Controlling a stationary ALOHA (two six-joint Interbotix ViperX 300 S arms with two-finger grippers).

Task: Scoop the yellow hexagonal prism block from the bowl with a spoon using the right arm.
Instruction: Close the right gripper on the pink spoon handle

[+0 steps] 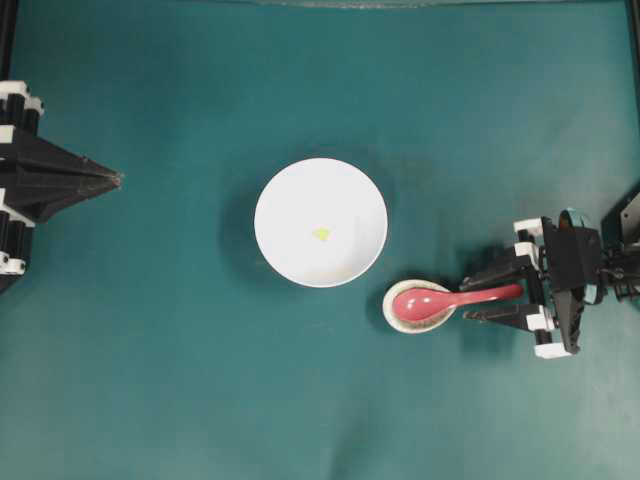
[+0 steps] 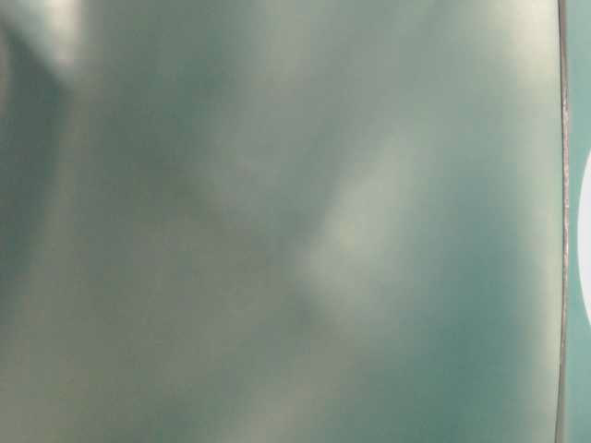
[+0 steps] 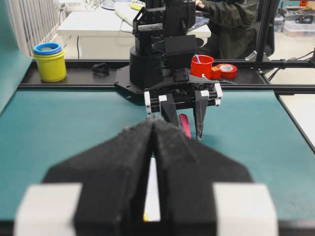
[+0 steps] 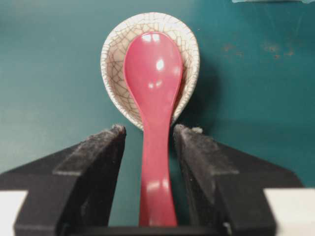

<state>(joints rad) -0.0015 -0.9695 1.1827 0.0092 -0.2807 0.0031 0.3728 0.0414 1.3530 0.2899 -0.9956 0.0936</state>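
Spoon (image 1: 455, 298): pink-red and glossy, its scoop lying in a small crackled rest (image 1: 421, 307), just below and right of the bowl in the overhead view. Its long axis runs across the counter, scoop toward the bowl, handle pointing right toward the right arm.
Block (image 1: 321, 234): tiny and yellow, near the middle of the bowl; too small to tell which way it points.
Bowl (image 1: 300, 190): large, plain white, round, at mid-counter, close to the rest; whether their rims touch I cannot tell.
Right end effector (image 1: 493, 300): jaws spread wide, one finger on each side of the spoon handle. The wrist view shows a gap between each pad and the handle, so nothing is gripped.
Left end effector (image 1: 118, 179): at the left edge, well apart from the bowl, its fingers pressed together with nothing between them.
Counter (image 1: 180, 380): covered in a teal mat, faintly scuffed near the rest.
Room: behind the right arm's base sit a yellow tub (image 3: 49, 64) with a blue ring on top, a red cup (image 3: 202, 66), a red tape roll (image 3: 226, 71), a white desk and a seated person in dark clothes (image 3: 231, 24).
Table-level view: blurred teal, except for part of a white round rim at the right edge.
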